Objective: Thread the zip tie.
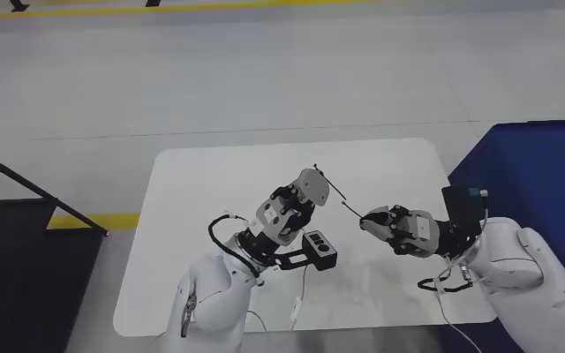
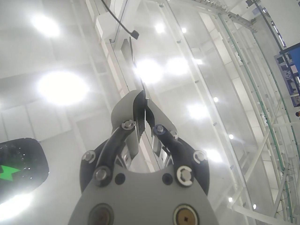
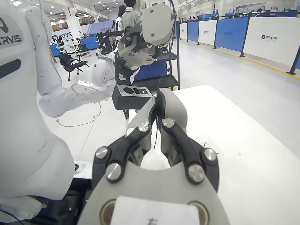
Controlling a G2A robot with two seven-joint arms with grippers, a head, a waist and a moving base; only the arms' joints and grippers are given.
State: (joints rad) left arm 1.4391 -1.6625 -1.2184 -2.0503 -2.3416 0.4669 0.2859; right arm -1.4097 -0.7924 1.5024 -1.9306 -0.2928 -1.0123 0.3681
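Two zip ties held aloft over the tabletop (image 1: pixel 397 168), one in each hand. Left hand (image 2: pixel 143 99) is clamped on one strap; the free tip ahead of it lies just beside the head (image 2: pixel 135 35). Right hand (image 3: pixel 159 99) is clamped on the other tie. Threading probably depends on lining up tip and head; the right hand is nearer.

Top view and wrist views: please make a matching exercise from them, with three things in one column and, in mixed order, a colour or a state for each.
Things:
1. zip ties
2. table
3. right gripper

Colour or state:
A. white
B. shut on a zip tie
C. black and thin, held in the air

Pairs: 1-C, 2-A, 3-B
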